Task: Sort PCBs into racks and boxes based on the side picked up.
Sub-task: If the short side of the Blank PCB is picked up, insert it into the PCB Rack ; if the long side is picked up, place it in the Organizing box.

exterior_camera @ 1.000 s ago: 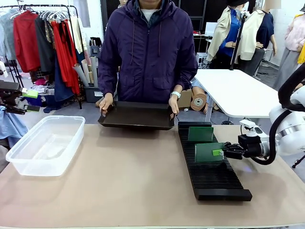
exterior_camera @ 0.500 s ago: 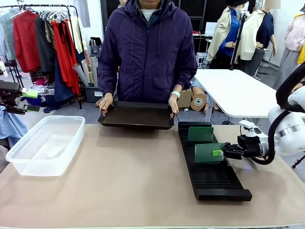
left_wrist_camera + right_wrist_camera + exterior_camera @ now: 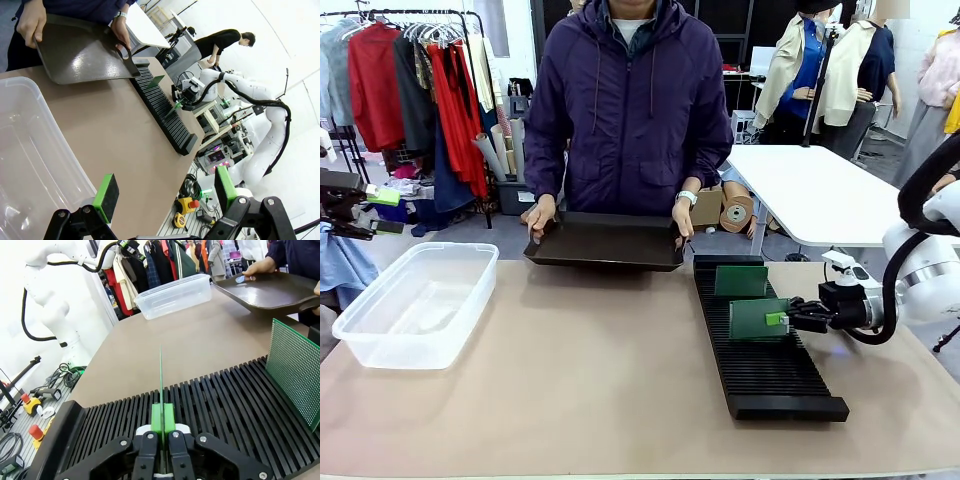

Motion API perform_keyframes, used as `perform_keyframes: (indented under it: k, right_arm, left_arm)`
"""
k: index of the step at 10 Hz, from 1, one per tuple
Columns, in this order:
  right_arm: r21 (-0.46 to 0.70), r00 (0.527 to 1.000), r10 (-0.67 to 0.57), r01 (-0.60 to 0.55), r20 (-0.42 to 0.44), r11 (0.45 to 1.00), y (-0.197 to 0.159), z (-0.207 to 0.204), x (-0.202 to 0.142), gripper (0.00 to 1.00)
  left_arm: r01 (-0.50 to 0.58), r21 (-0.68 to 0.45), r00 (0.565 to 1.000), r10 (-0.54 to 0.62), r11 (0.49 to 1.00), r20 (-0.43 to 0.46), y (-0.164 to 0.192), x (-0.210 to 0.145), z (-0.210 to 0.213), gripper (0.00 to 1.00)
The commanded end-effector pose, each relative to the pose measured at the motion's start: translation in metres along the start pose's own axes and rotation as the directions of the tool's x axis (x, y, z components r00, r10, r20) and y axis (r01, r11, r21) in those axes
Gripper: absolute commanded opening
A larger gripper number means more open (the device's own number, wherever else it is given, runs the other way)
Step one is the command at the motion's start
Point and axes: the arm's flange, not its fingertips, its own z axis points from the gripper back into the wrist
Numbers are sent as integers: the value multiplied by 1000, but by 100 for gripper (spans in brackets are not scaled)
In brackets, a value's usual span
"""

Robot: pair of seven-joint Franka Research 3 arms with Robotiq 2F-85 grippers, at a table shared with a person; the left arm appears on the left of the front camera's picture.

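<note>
A long black ribbed rack (image 3: 760,350) lies on the right half of the table. One green PCB (image 3: 740,281) stands upright in a slot near its far end. My right gripper (image 3: 778,319) is shut on the edge of a second PCB (image 3: 756,320), held upright over the rack's middle slots; in the right wrist view this PCB (image 3: 161,380) shows edge-on between the green pads (image 3: 162,418). The clear plastic box (image 3: 418,302) sits at the table's left and looks bare inside. My left gripper (image 3: 165,192) hangs open above the box (image 3: 35,165), nothing between its fingers.
A person at the far side holds a shallow dark tray (image 3: 608,242) by both handles, tilted over the table's far edge. A white table (image 3: 815,190) stands behind on the right, a clothes rail (image 3: 410,80) behind on the left.
</note>
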Motion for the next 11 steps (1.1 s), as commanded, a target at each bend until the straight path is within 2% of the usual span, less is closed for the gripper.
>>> perform_keyframes:
  k: [1,11]
  right_arm:
    - [9,1000,-16,15,16,1000,-8,0,6,0]
    - [-38,999,-34,34,2,999,-13,-5,6,0]
  left_arm:
    - [4,-1,1000,-4,1000,3,-2,1,1,100]
    - [4,-1,1000,-4,1000,3,-2,1,1,100]
